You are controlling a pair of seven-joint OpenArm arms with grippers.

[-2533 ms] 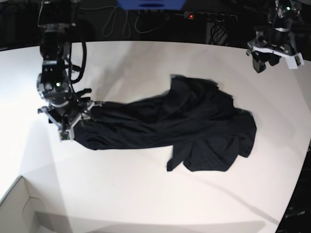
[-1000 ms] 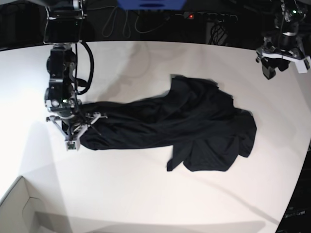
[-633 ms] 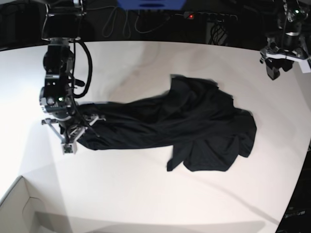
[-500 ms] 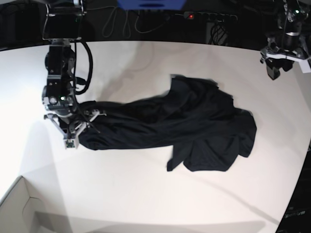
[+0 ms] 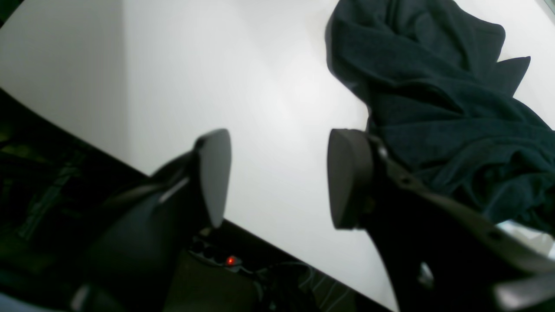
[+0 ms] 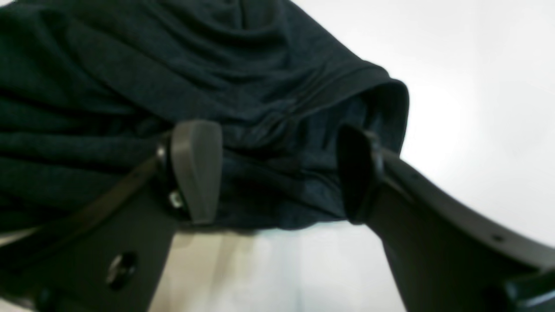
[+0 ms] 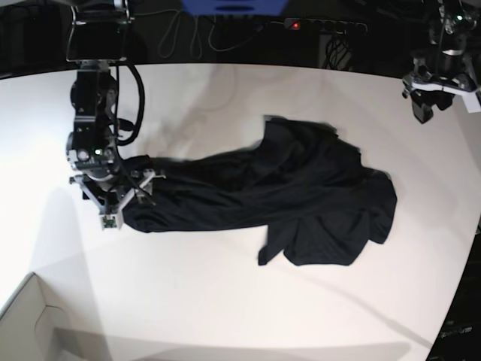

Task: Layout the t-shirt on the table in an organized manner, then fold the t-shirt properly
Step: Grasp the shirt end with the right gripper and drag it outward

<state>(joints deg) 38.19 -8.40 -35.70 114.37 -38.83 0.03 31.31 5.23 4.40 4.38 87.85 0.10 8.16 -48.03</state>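
We see the right gripper (image 6: 277, 173) spread wide over the shirt (image 7: 285, 195) hem, gripping nothing; the left gripper (image 5: 277, 173) gapes, empty, above the table (image 7: 225, 301).

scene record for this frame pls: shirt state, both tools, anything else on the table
t-shirt: black, bunched and stretched into a long band, not flat, not folded
table: white, shirt lies on it
right tool: open, jaws astride the shirt's end, nothing pinched
left tool: open, empty, above the table edge, apart from the shirt
cardboard box: corner at the table's near edge
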